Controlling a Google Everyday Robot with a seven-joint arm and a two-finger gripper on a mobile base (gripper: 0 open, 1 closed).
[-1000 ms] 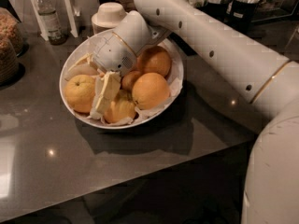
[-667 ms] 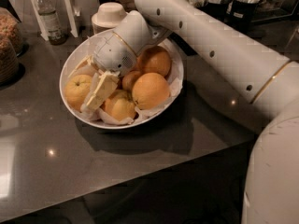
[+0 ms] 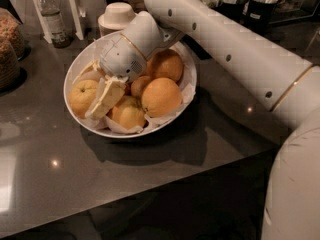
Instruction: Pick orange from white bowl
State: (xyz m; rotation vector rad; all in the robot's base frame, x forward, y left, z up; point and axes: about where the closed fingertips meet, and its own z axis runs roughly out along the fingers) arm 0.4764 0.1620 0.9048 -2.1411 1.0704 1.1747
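The white bowl [image 3: 75, 69], lined with crumpled white paper, stands on the dark counter and holds several fruits. The orange [image 3: 81, 95], yellowish with a dark stem dimple, lies at the bowl's left side. Deeper-orange fruits lie beside it at the middle [image 3: 161, 96], back [image 3: 167, 64] and front [image 3: 127, 112]. My gripper [image 3: 97, 84] reaches down into the bowl from the upper right. It is closing. One cream finger [image 3: 107, 99] lies against the orange's right side, and the other shows at its upper left edge.
A small white lidded cup [image 3: 116, 15] stands just behind the bowl. A bottle [image 3: 50, 16] stands at the back left, and a jar of brown cereal [image 3: 7, 44] at the far left. The counter's front edge runs diagonally below the bowl.
My gripper has barely shifted in the bowl, and its finger rests against the yellowish orange's right side. The fruits have barely moved.
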